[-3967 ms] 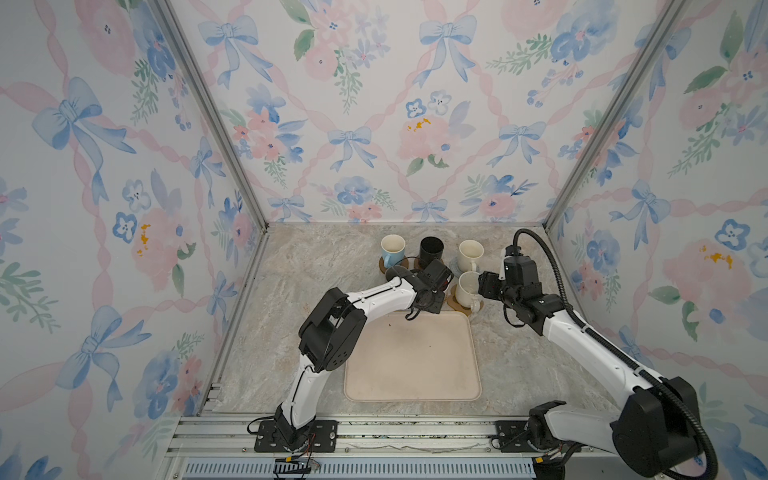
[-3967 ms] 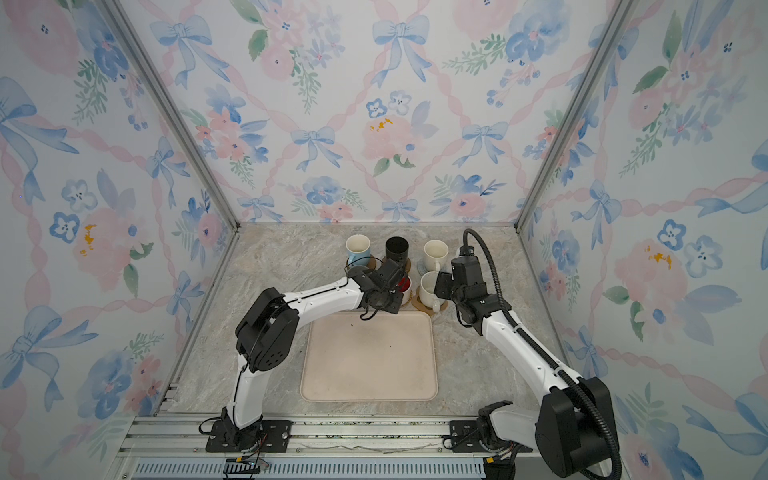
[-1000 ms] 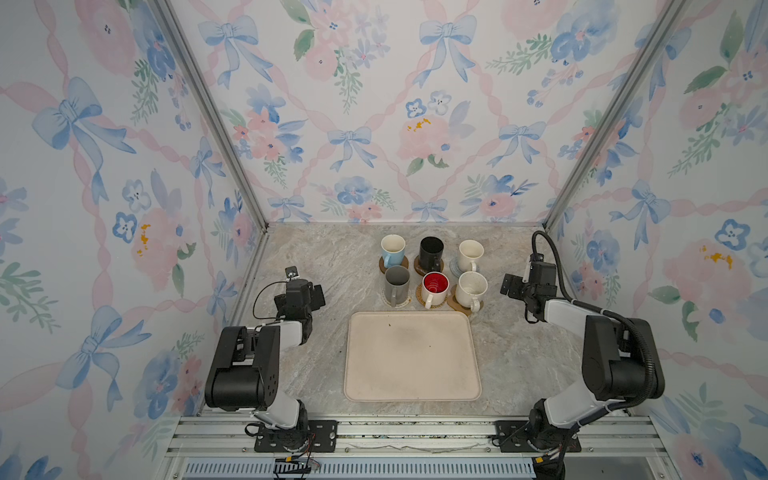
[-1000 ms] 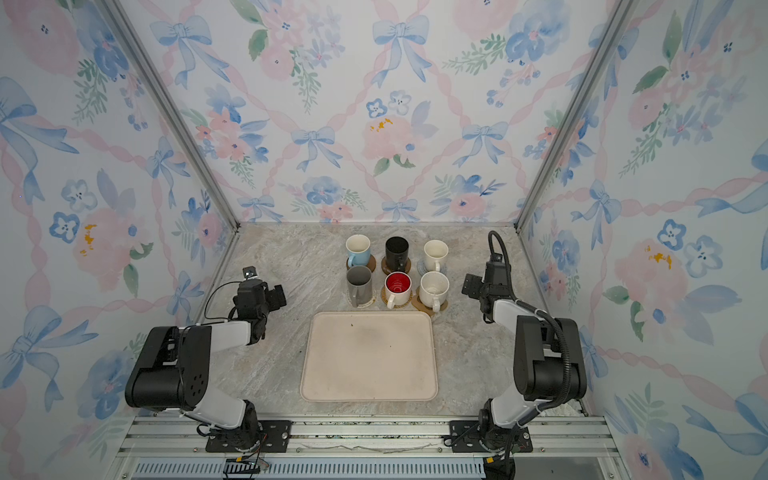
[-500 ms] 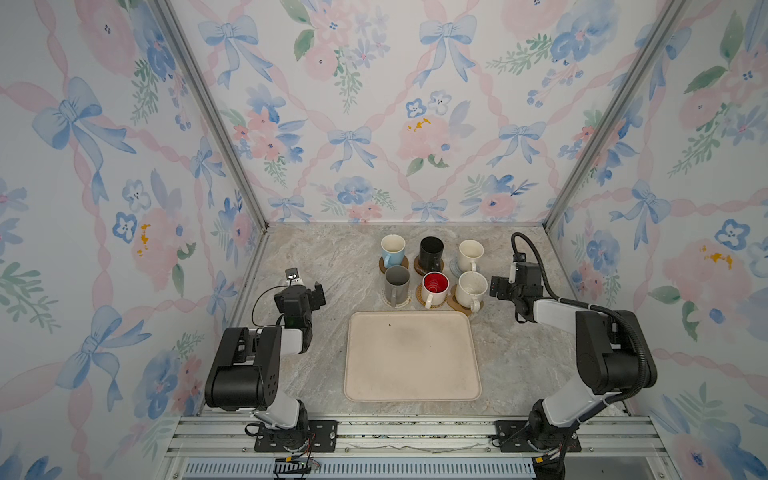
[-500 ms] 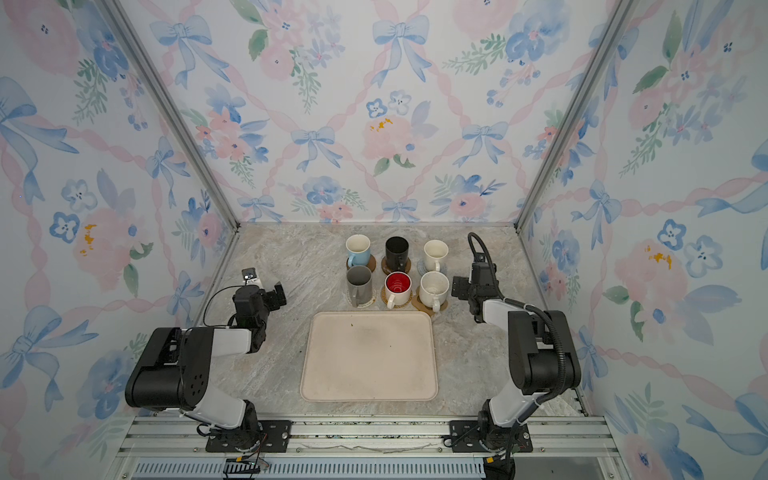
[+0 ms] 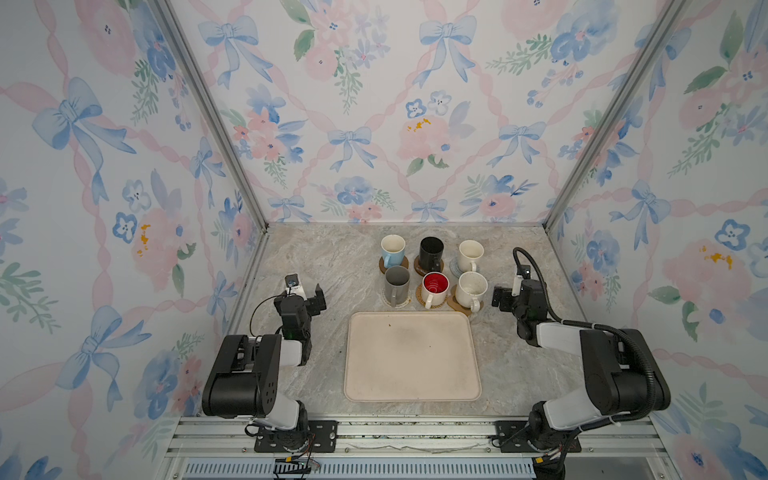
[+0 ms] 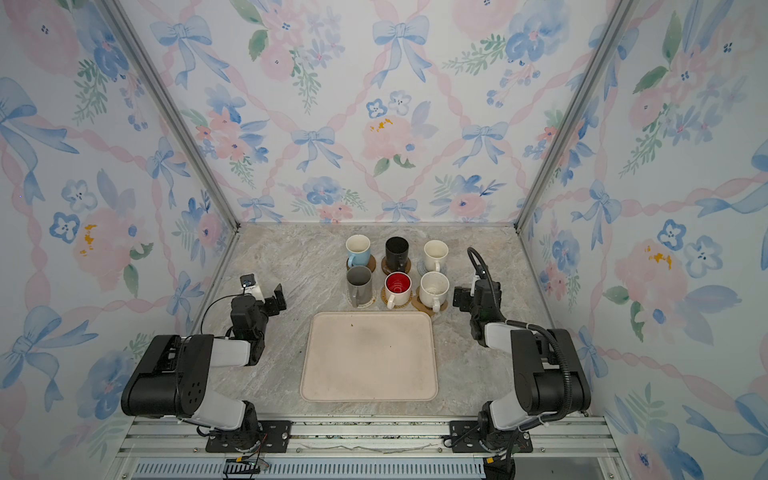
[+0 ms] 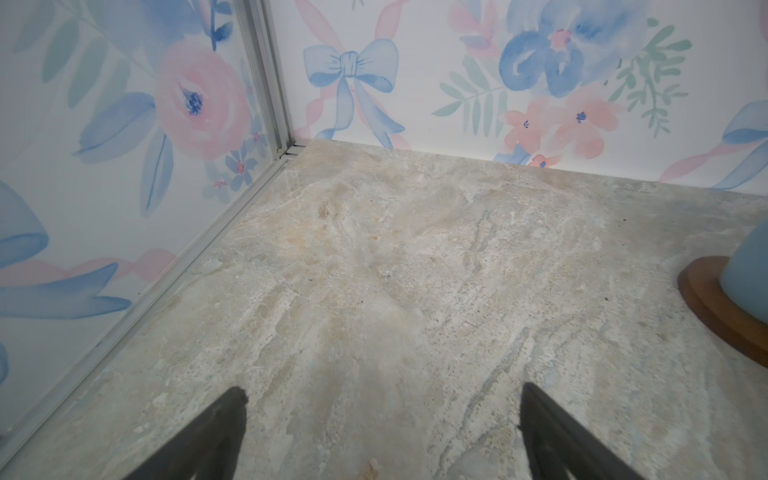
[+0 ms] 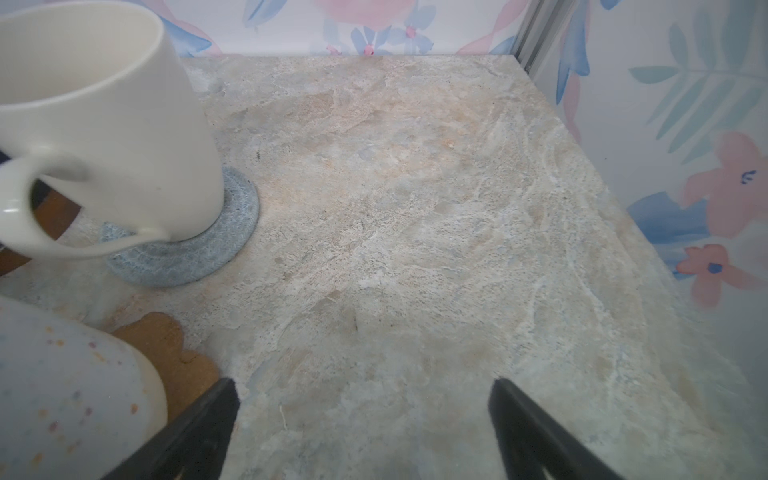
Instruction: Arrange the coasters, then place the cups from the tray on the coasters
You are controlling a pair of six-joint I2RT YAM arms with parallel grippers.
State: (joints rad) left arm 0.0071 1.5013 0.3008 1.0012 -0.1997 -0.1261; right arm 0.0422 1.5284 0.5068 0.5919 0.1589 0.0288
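- Toward the back edge of the counter (image 7: 332, 266), right of middle, six cups are standing upright in two rows of three. Each is sitting on its own coaster, as the task is asking.
- Back row: light blue mug (image 7: 392, 249) is resting on plain brown disc (image 9: 706, 307), black mug (image 7: 431, 252) on glossy dark-brown disc (image 7: 419, 269), and cream mug (image 10: 104, 116) on grey-blue woven round (image 10: 187, 257).
- Front row, just behind the tray's back rim: grey mug (image 7: 397, 286) is sitting on cream crochet round (image 7: 406, 302), red-inside mug (image 7: 435, 287) on tan rattan round (image 7: 440, 304), and speckled mug (image 10: 62, 395) on brown paw coaster (image 10: 166, 336).
- Handles are mostly pointing toward the front edge, probably for easy reach.
- Mugs are looking empty where their insides are showing; the black one is too dark to tell.
- Tray (image 7: 411, 365) is lying flat at the counter's front middle, carrying nothing but a few dark specks, so the task is looking finished.
- Left gripper (image 7: 306, 292) is hovering near the left edge, well apart from the cups. Its fingers (image 9: 216, 436) are standing wide apart, holding nothing.
- Right gripper (image 7: 511, 297) is hovering toward the right edge, near the speckled mug but not touching it. Its fingers are also spread wide and gripping nothing.
- Both arms are sitting folded low at the sides, likely so no mug gets knocked.
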